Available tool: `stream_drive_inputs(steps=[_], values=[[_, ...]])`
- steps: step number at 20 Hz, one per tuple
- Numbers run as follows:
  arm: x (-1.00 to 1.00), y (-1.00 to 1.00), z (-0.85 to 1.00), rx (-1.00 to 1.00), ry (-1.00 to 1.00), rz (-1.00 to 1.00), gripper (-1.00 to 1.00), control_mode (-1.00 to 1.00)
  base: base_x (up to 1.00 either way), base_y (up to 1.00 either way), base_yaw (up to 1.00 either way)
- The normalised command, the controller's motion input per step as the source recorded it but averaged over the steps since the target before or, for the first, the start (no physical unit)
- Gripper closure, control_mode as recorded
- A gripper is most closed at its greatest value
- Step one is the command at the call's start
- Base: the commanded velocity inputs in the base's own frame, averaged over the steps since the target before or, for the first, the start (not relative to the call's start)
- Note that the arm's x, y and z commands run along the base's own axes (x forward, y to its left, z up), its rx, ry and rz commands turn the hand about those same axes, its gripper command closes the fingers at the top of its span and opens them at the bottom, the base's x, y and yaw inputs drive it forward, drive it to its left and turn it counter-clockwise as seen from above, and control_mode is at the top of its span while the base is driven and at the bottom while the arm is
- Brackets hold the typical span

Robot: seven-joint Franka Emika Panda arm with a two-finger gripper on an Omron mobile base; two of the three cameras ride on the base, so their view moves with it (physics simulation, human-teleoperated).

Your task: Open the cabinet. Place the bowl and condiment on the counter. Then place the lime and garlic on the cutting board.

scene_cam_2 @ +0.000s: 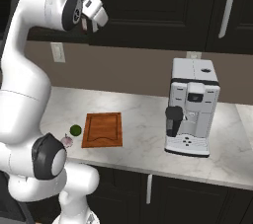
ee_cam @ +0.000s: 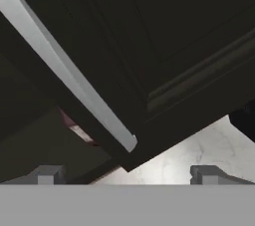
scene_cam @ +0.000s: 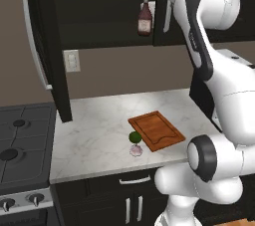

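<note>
Cabinet (scene_cam: 99,6) doors are seen differently in each view. In the left base view the left door (scene_cam: 42,46) is swung open with its silver bar handle (scene_cam: 35,36) exposed, and the condiment (scene_cam: 145,18) stands upright inside on the shelf. In the right base view a coffee machine (scene_cam_2: 190,112) is shown on the counter (scene_cam_2: 143,119). In the hand view the gripper (ee_cam: 127,175) is seen with its fingers wide apart and nothing between them, just below the lower end of a door handle (ee_cam: 64,70); a sliver of the condiment's red body is visible beyond the door edge. The lime (scene_cam: 134,137) and garlic (scene_cam: 136,149) lie on the counter beside the cutting board (scene_cam: 157,130), well below the gripper. Label text cannot be read.
</note>
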Motion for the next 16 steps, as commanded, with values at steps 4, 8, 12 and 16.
stream_drive_inputs(steps=[4,8,12,16], values=[[0.18,0.0,-0.08,0.0,-0.12,0.04,-1.0,-1.0,0.0,0.0,0.0],[0.01,0.0,-0.14,-0.01,-0.17,0.03,-1.0,-1.0,0.0,0.0,0.0],[0.0,0.0,-0.16,-0.03,-0.14,0.03,-1.0,-1.0,0.0,0.0,0.0],[0.05,0.0,-0.13,-0.03,-0.02,0.03,-1.0,-1.0,0.0,0.0,0.0]])
